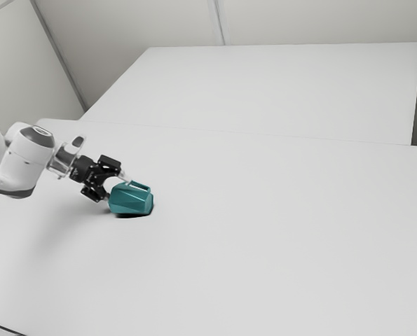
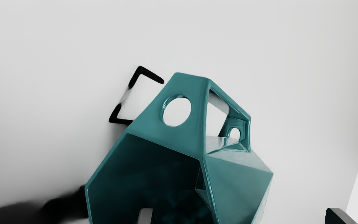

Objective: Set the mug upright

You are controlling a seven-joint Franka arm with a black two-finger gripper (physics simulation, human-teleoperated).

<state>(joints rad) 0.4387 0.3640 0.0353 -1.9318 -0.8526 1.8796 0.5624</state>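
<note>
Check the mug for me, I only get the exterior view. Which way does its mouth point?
Observer: Back at the claw. In the wrist view I look straight into the dark mouth of the mug, which lies on its side.
Operator: And the fingertips?
Observer: Spread wide: one fingertip lines up with the mouth, the other stands off past the outer wall, with table showing between it and the mug. Can't tell if the first is inside.
Operator: Anything odd about the handle?
Observer: Yes, a round hole goes through the flat panel of the handle next to the rim.
</note>
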